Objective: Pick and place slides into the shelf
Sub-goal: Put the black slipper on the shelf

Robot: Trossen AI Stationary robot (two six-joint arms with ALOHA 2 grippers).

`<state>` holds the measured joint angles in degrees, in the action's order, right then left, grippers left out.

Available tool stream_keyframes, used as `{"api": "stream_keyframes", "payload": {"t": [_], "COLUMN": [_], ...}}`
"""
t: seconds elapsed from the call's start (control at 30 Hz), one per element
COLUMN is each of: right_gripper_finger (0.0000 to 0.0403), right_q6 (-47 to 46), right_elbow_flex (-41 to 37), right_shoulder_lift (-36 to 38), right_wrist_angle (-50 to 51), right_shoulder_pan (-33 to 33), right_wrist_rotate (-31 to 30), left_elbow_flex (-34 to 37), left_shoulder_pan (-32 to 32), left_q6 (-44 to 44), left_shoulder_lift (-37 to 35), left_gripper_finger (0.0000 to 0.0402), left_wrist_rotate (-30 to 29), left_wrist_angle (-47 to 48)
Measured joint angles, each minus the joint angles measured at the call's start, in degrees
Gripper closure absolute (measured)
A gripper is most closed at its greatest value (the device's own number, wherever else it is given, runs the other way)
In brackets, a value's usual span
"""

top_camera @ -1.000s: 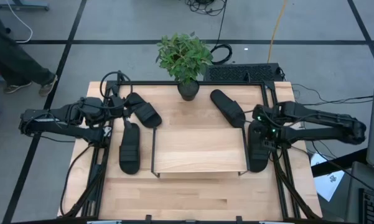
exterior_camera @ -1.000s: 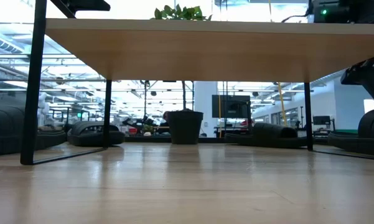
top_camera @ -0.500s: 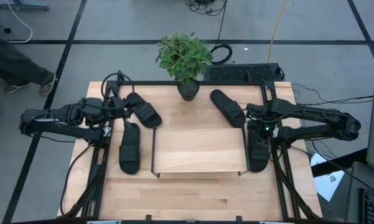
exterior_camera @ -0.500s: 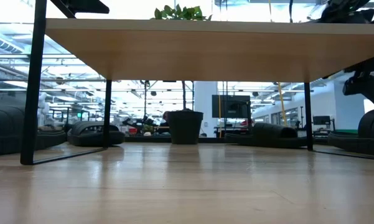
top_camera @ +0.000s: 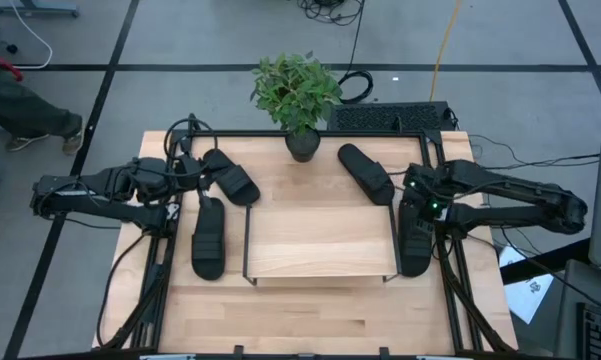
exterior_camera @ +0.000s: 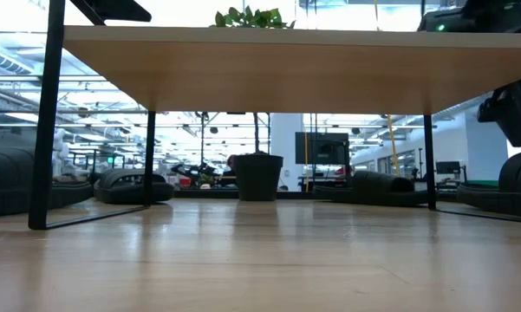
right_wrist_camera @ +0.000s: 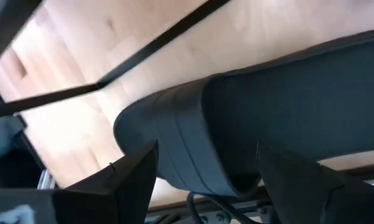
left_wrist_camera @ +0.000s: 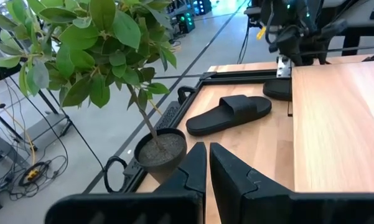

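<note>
Four black slides lie soles down on the tabletop: one left of the shelf, one at the far left, one at the far right and one right of the shelf. The shelf, a light board on black wire end frames, stands mid-table. My right gripper is open just above the right slide; in its wrist view its fingers stand on either side of the ribbed strap; whether they touch it I cannot tell. My left gripper is shut and empty beside the far-left slide.
A potted plant stands at the table's far edge between the two far slides. A black frame runs along the table's sides. In the low view the shelf board spans overhead with open room beneath it.
My right gripper has shifted a little toward the table's left and far side and then back again, staying over the right slide. The slides and the shelf have not moved.
</note>
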<state>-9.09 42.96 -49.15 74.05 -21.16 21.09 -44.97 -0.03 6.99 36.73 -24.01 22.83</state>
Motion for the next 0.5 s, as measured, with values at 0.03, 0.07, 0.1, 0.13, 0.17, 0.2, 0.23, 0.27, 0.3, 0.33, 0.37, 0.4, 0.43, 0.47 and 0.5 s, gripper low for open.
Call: {"api": "stream_keyframes", "payload": {"t": [0.03, 0.07, 0.1, 0.13, 0.17, 0.2, 0.23, 0.27, 0.3, 0.33, 0.37, 0.4, 0.43, 0.47, 0.5], "right_gripper_finger": [0.0142, 0.0142, 0.0142, 0.0142, 0.0142, 0.0142, 0.0142, 0.0142, 0.0142, 0.0142, 0.0142, 0.0142, 0.0142, 0.0142, 0.0142], "right_q6": [-0.7, -1.5, -2.5, -3.6, -4.7, -5.8, -7.1, -8.5, -10.1, -11.5, -12.8, -14.0, -15.2, -15.9, -16.4], "right_elbow_flex": [0.0, 0.0, 0.0, 0.0, 0.0, 0.0, 0.0, 0.0, 0.0, 0.0, 0.0, 0.0, 0.0, 0.0, 0.0], "right_shoulder_lift": [1.2, 2.5, 3.6, 4.6, 5.7, 6.6, 7.4, 8.1, 8.8, 9.4, 9.9, 10.4, 10.8, 11.1, 11.4], "right_wrist_angle": [0.1, 0.1, 0.1, -0.1, -0.3, -0.7, -1.0, -1.2, -1.5, -1.9, -2.4, -3.1, -3.6, -4.0, -4.2], "right_shoulder_pan": [0.1, 0.4, 0.8, 1.4, 2.2, 3.0, 4.0, 5.1, 6.3, 7.5, 8.7, 10.0, 11.3, 12.6, 13.9], "right_wrist_rotate": [0.0, 0.0, 0.0, 0.0, 0.0, 0.0, 0.0, 0.1, 0.3, 0.8, 1.5, 1.6, 1.3, 0.5, -0.4], "left_elbow_flex": [0.0, 0.0, 0.0, 0.0, 0.0, 0.0, 0.0, 0.0, 0.0, 0.0, 0.0, 0.0, 0.0, 0.0, 0.0], "left_shoulder_pan": [0.0, 0.0, 0.0, 0.0, 0.0, 0.0, 0.0, 0.0, 0.0, 0.0, 0.0, 0.0, 0.0, 0.0, 0.0], "left_q6": [-0.1, -0.2, -0.3, -0.3, -0.3, -0.4, -0.5, -0.7, -0.9, -1.1, -1.5, -1.6, -1.9, -2.3, -2.7], "left_shoulder_lift": [0.0, 0.0, 0.0, 0.0, 0.0, 0.0, 0.0, 0.0, 0.0, 0.0, 0.0, 0.0, 0.0, 0.0, 0.0], "left_gripper_finger": [0.038, 0.038, 0.038, 0.038, 0.038, 0.038, 0.038, 0.038, 0.038, 0.038, 0.038, 0.038, 0.038, 0.038, 0.038], "left_wrist_rotate": [0.0, 0.0, 0.0, 0.0, 0.0, 0.0, 0.0, 0.0, 0.1, 0.1, 0.1, 0.2, 0.2, 0.2, 0.2], "left_wrist_angle": [0.0, 0.0, 0.0, 0.0, 0.0, 0.0, 0.0, 0.0, 0.0, 0.0, 0.0, 0.1, 0.1, 0.1, 0.1]}}
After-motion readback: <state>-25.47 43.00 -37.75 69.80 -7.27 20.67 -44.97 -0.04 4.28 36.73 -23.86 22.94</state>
